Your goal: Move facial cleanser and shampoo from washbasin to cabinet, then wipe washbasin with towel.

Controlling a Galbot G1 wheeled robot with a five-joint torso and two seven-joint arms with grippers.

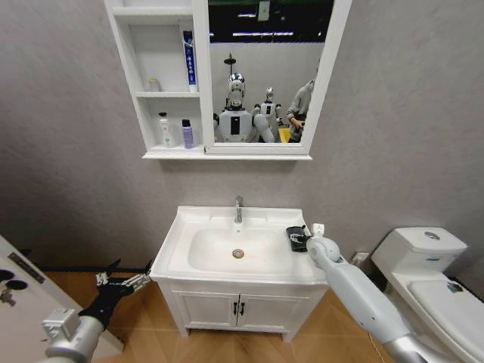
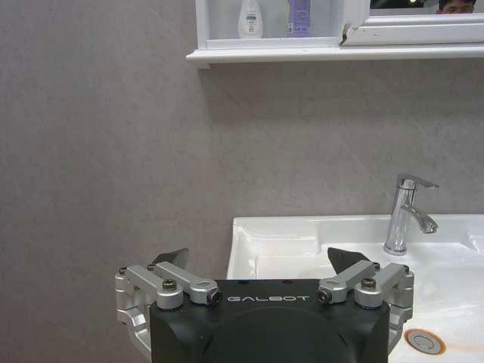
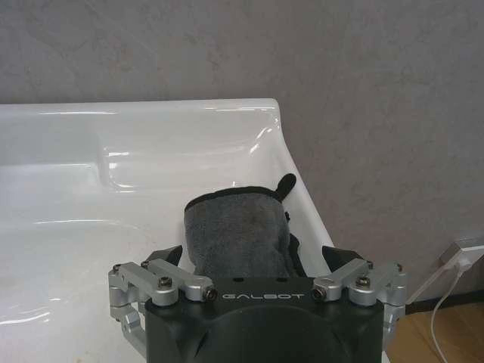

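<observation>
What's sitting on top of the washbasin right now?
A dark towel lies on the washbasin at its right rim, with the right claw open around it. The claw hides the towel's near edge.

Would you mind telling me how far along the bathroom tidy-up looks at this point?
Moving looks done: a white bottle and a purple bottle stand on the cabinet's lowest shelf, and no bottles remain on the washbasin. In hand: the right gripper, fingers open, sits over the dark towel at the basin's right rim. Wiping is left. The left gripper waits, open, left of the vanity.
</observation>
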